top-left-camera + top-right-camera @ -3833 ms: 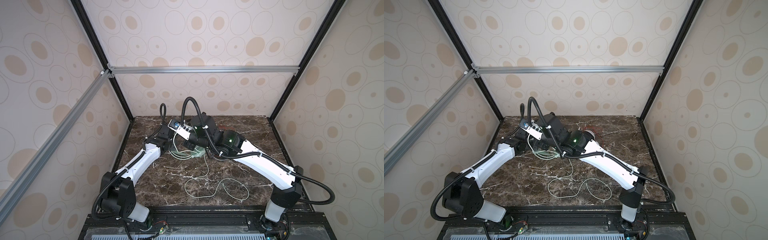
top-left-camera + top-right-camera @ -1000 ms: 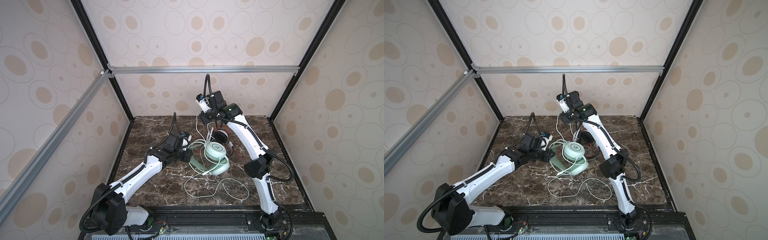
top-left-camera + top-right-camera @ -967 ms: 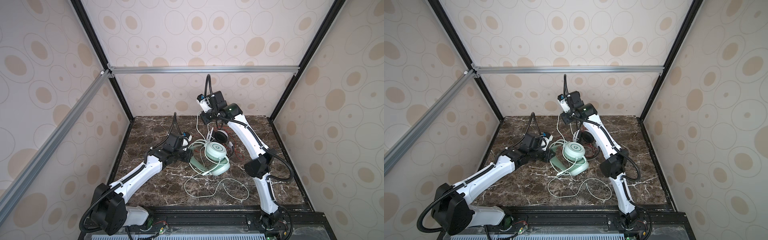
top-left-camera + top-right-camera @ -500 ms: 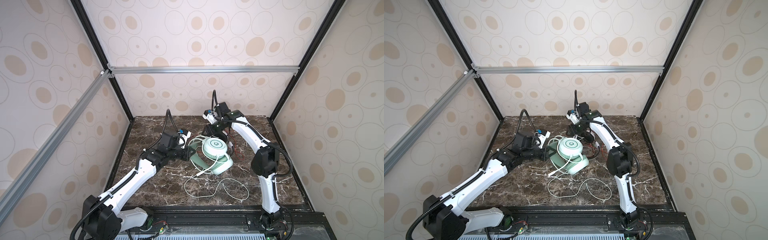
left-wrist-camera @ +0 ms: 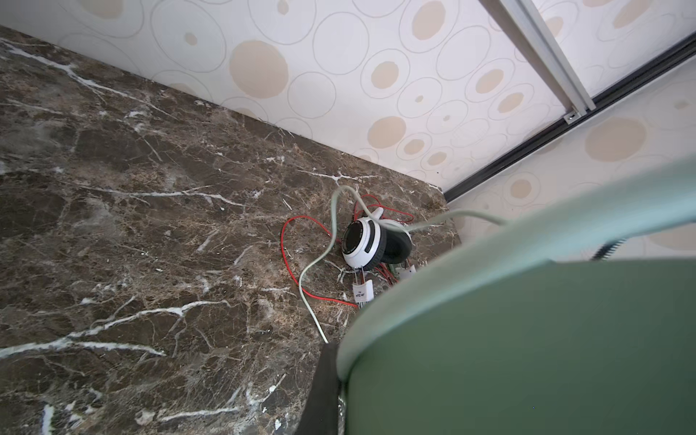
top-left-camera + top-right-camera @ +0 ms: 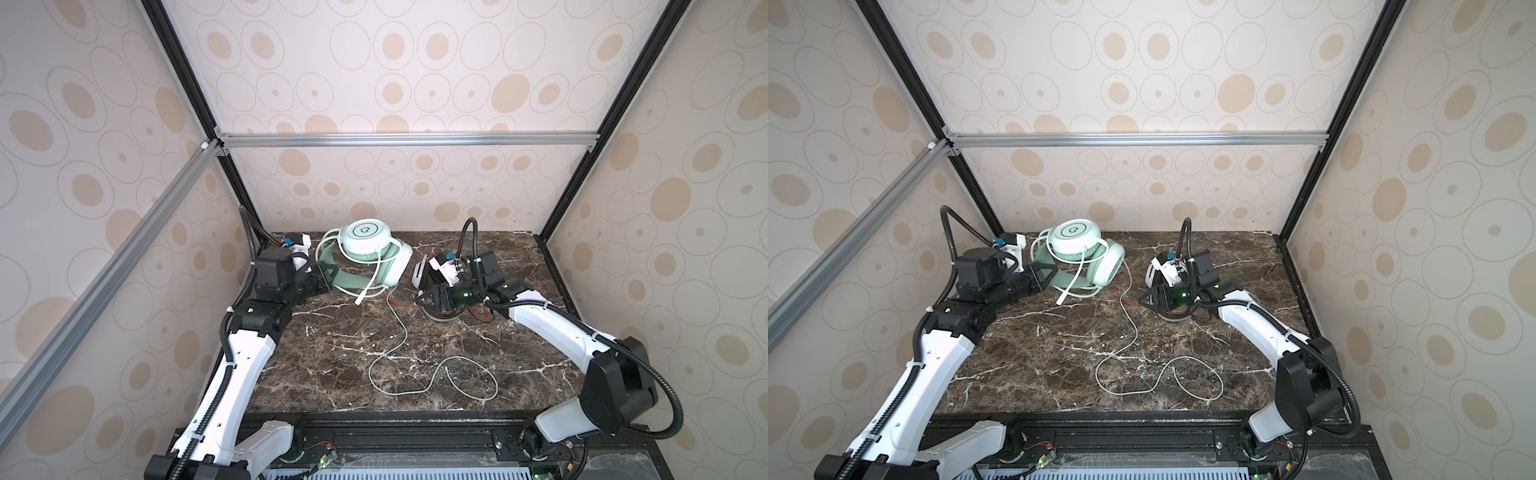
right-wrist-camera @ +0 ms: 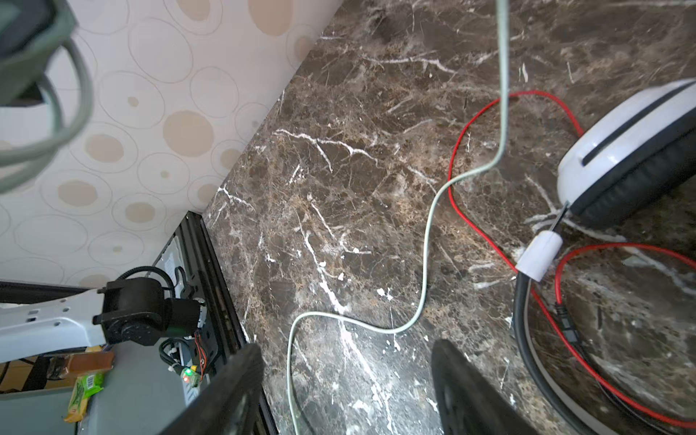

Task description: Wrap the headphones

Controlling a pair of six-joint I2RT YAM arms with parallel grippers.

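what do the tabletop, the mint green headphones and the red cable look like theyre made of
Tabletop: polished brown marble or a marble-look laminate, going by the white veins and soft glare.
Mint green headphones: smooth moulded plastic, with a satin sheen on the cup.
Red cable: thin rubbery or PVC-sheathed wire, judging by its loose curls.
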